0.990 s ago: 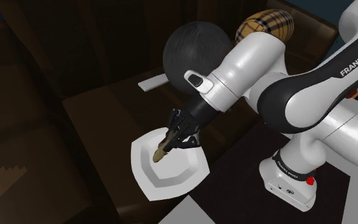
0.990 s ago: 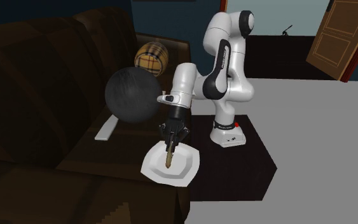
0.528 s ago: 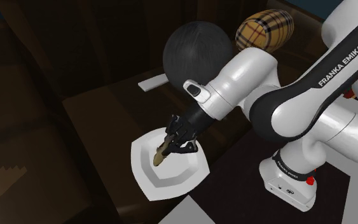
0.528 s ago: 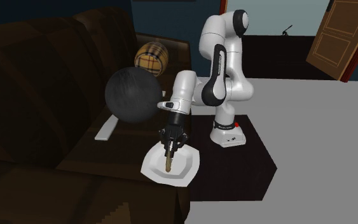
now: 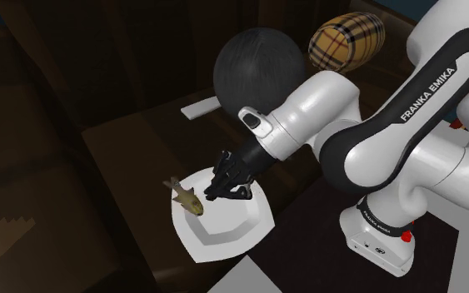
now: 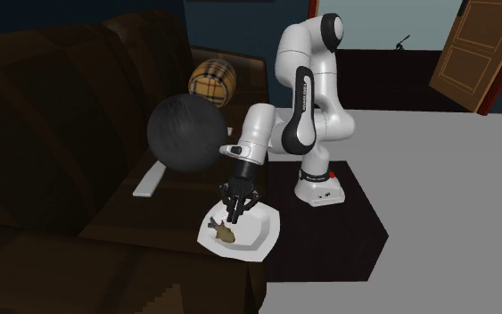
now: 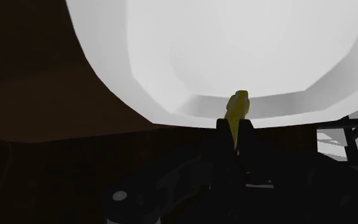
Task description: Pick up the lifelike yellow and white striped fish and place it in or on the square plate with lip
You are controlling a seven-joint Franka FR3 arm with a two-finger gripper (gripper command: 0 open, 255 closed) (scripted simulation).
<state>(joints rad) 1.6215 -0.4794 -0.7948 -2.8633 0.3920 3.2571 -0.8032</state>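
Observation:
The white square plate with a lip (image 5: 234,235) (image 6: 263,234) (image 7: 234,44) sits at the near corner of a dark brown surface. The small yellow-brown fish (image 5: 186,198) (image 6: 223,233) lies tilted low over the plate's lip on the shoulder view's left. My black gripper (image 5: 214,193) (image 6: 234,215) (image 7: 236,125) hangs just above the plate, pointing down. In the wrist view the fish lies free beyond the fingertips, its yellow end toward the plate's hollow.
A big black ball (image 5: 257,67) (image 6: 185,134) and a plaid barrel-shaped cushion (image 5: 347,37) (image 6: 211,78) sit behind the plate. A flat pale slab (image 5: 199,106) (image 6: 149,181) lies beside the ball. The dark sofa back (image 6: 61,107) rises beyond. My stand (image 5: 382,241) is at the lower right.
The gripper has sunk closer to the plate. The fish, which hung straight down from the fingers, has swung sideways and now lies across the plate's lip.

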